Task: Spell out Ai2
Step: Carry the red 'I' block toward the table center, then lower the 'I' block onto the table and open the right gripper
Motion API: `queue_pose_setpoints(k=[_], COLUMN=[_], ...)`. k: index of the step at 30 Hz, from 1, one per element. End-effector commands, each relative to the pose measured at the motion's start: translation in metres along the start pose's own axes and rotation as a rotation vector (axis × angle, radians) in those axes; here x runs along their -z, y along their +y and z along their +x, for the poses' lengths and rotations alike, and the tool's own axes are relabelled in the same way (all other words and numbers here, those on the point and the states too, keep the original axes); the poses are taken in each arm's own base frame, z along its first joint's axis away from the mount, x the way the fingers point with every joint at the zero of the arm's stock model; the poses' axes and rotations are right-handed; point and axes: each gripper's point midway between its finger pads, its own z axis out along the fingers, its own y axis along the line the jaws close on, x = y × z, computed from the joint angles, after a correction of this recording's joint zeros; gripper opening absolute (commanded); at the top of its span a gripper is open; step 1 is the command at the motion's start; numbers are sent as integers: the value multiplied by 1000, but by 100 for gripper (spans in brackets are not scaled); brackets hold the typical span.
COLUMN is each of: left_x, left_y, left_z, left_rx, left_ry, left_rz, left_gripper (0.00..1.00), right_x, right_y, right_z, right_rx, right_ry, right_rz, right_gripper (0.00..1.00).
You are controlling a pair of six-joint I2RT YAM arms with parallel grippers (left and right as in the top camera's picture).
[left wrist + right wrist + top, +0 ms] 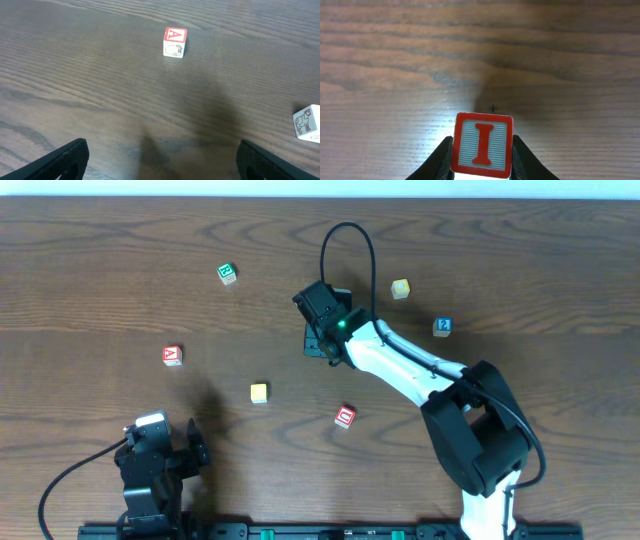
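Over table (90,240), right jaws clamped on red "I" cube (482,146); left jaws spread wide, red "A" cube (175,41) ahead.

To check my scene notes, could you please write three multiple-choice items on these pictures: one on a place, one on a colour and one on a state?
1. Where does the A cube lie?
A. on the table's left half
B. on its right half
C. held in the air

2. What colour edges the 2 cube?
A. green
B. red
C. blue

3. How is the right gripper?
A. open and empty
B. shut on the I cube
C. out of view

Answers: 1 A, overhead it lies alone, left of centre; 2 C, its frame shows blue; 3 B, in the wrist view the jaws clasp the cube's sides.
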Motion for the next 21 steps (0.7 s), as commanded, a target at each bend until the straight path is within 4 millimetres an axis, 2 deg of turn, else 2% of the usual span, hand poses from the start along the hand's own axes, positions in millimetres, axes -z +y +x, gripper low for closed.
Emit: queue_pose_setpoints(k=[1, 21], left_x=[-1, -1], left_y=[2, 2], left_z=[3, 3], left_rx=[-1, -1], left_ry=[4, 4], left_rz=[-11, -11], left_gripper=[96, 95], right_x=[4, -8], right_y=[-4, -11], right_z=[-5, -5], right_rx=[-19, 34], right_ry=[-49, -83], right_rz=[20, 13], right_gripper=[1, 1])
